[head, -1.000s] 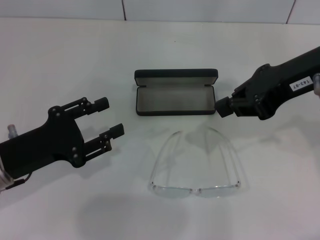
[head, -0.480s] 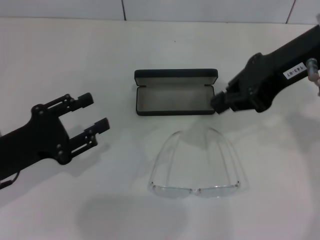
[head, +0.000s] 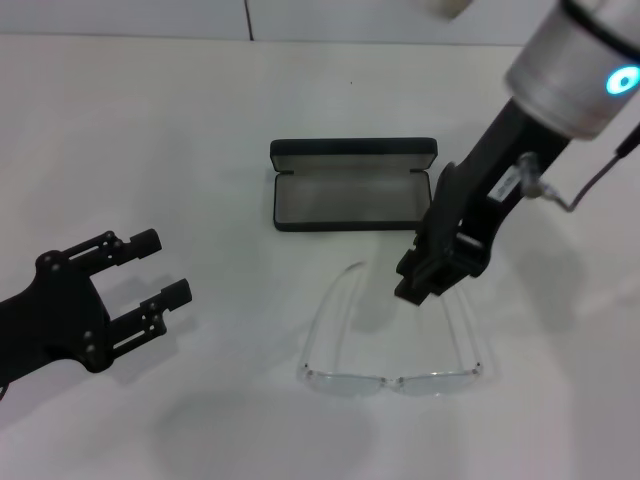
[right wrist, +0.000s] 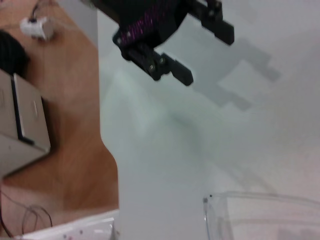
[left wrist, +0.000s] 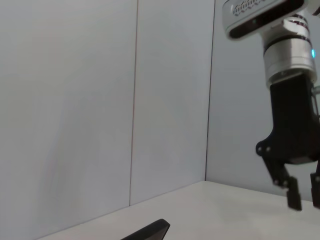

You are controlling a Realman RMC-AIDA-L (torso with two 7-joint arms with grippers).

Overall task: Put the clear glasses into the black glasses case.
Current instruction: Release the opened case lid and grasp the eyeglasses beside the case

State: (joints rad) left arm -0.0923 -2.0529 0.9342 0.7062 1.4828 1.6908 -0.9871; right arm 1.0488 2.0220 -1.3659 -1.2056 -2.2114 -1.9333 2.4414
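We saw a white table (head: 150, 120) filling the head view, with a pale tiled wall (left wrist: 100, 100) behind it in the left wrist view. From the right wrist view we also made out a brown floor (right wrist: 55, 130) beside the table's edge, with a grey box (right wrist: 22, 120) resting on it.

The right arm (head: 560, 90) reached in from the upper right, angled down toward the middle of the table. Its right gripper (head: 418, 285) hung well above the table, over the far ends of the temple arms of the clear glasses (head: 390, 378); we could not tell whether its fingers were apart or together, but they did not touch the frame.

The left gripper (head: 160, 268) sat near the left edge, well apart from everything else, its two fingers spread wide and holding nothing.

The black glasses case (head: 352, 185) lay open at the table's centre, lid tipped back, its grey lining bare. The clear glasses rested flat on the table just in front of the case, lenses toward the robot and temple arms unfolded, pointing at the case.
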